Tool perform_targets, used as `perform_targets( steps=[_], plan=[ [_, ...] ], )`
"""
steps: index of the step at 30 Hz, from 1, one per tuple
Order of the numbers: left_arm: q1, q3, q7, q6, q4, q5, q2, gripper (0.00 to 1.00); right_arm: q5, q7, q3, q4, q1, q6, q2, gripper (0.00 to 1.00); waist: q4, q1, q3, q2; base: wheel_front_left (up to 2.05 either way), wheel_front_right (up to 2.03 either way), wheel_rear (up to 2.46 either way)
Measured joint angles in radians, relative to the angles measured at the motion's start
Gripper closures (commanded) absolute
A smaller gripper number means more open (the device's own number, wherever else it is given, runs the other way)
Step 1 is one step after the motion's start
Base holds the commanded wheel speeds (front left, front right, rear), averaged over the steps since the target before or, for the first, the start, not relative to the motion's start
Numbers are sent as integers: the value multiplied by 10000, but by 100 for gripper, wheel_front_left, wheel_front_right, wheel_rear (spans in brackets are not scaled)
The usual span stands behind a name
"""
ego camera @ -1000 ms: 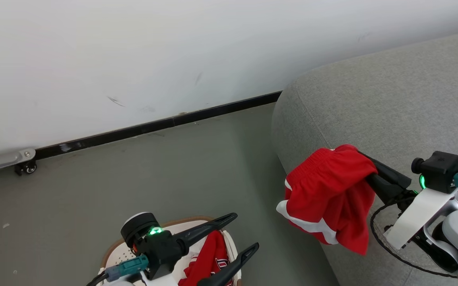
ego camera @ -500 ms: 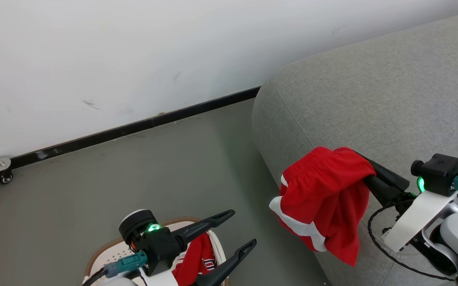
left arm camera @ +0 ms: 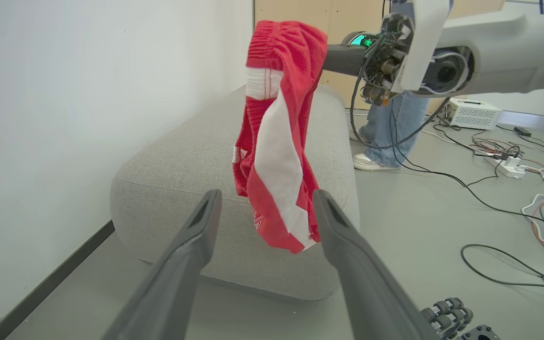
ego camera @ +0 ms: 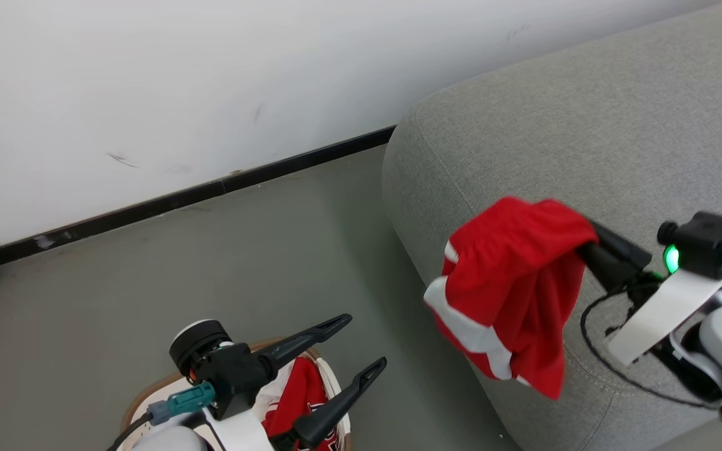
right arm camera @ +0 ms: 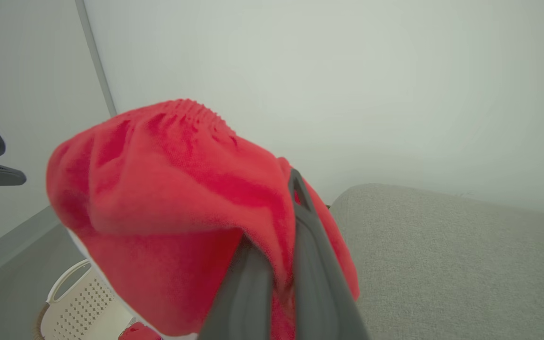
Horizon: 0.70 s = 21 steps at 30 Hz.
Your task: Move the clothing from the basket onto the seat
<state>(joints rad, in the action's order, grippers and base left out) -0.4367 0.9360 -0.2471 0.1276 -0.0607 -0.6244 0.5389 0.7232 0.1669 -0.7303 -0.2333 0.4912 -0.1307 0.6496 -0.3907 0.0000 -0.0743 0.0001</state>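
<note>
Head view, nearest first: my left jaws stand wide apart with nothing between them, hovering above the basket (ego camera: pixel 145 393) at the bottom edge. Inside it lies the red jersey (ego camera: pixel 292 394), bunched, with a bit of white and black lettering showing.

Farther out on my right, my right jaws are clamped tight on the red shorts (ego camera: pixel 511 294), pinching a fold near the elastic waist. The rest of the fabric droops, its white trim turned toward the floor (ego camera: pixel 223 250). The shorts hang in the air at the rounded near corner of the grey seat (ego camera: pixel 586 125), partly over its edge and partly over the floor. I cannot tell whether the hem brushes the upholstery.

From my left wrist, the shorts dangle in front of the seat's end. Beyond the seat a person's legs in jeans (left arm camera: pixel 390 127) stand among cables (left arm camera: pixel 513 198), near a white box (left arm camera: pixel 472 113).

Farthest off in the head view, a black baseboard (ego camera: pixel 198 194) runs under the white wall (ego camera: pixel 148 75).
</note>
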Motion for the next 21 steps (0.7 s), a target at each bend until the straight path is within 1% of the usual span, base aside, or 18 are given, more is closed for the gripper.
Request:
perform_targets(
  steps=[3, 10, 21],
  plan=[
    [0, -77, -2, 0, 2, 2, 77, 0, -2, -19, 186, -71, 423, 0, 86, 100, -2, 0, -89, 0, 0, 0, 0],
    [-2, -278, -10, -50, 48, 21, 196, 0, 13, -431, 577, -345, 1454, 0, 351, 100, 60, 0, -342, 0, 0, 0, 0],
    [-133, -757, -12, -322, 213, 25, 518, 0, 458, -732, 1776, -834, 3413, 0, 982, 100, 220, 0, -878, -1, 0, 0, 0]
  ],
)
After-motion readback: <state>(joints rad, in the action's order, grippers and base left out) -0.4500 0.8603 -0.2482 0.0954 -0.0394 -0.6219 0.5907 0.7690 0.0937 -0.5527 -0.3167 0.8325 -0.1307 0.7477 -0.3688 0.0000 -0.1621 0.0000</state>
